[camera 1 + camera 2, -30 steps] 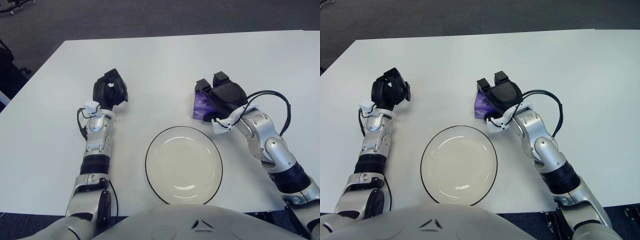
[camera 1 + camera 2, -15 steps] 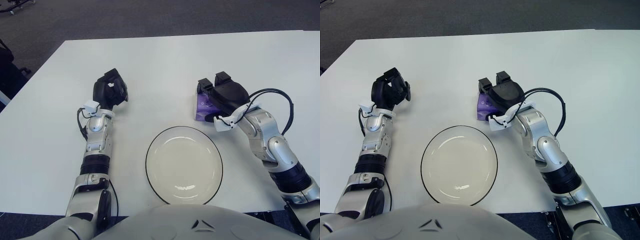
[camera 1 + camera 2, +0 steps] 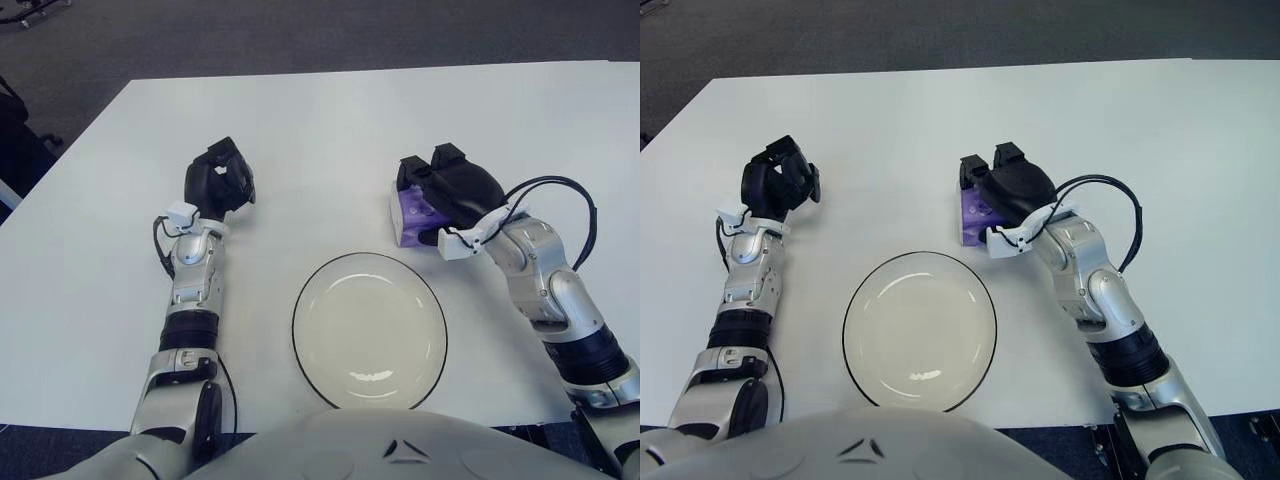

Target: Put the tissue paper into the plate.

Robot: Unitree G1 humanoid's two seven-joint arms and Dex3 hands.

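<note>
A purple tissue pack [image 3: 407, 216] lies on the white table [image 3: 300, 120], just beyond the right rim of the empty white plate [image 3: 368, 330] with a dark edge. My right hand [image 3: 436, 178] rests on top of the pack, its black fingers curled over the pack's far edge, and hides most of it. The pack sits outside the plate. My left hand [image 3: 221, 178] is parked on the table to the left, fingers curled, holding nothing.
The plate lies near the table's front edge, between my two arms. A black cable [image 3: 560, 190] loops off my right wrist. Dark floor [image 3: 300, 35] lies beyond the table's far edge.
My right hand has shifted a little to the right, and the tissue pack has moved with it. The left hand has stayed put.
</note>
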